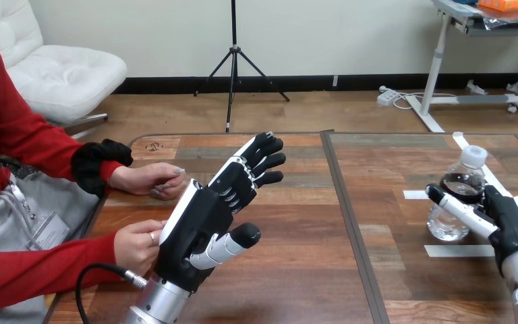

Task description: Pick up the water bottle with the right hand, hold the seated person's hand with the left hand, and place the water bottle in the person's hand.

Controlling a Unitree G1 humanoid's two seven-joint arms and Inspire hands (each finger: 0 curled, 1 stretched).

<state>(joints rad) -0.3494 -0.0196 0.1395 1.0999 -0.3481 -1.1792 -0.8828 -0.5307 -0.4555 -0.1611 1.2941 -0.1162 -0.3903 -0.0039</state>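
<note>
Holds the left hand (206,216) up over the tabletop (297,277), fingers straight, beside the person's two hands: nearer hand (137,244) against its back, farther hand (150,181) resting on the tabletop. Rests the right hand (509,219) against the standing water bottle (460,196).

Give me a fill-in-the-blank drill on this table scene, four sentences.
The water bottle stands ____ on the table. Its cap is ____. The right hand is at the bottle's ____ side in the view. The left hand is raised near the person's hands, which rest at the table's ____ edge.
Missing words: upright; white; right; left.
</note>
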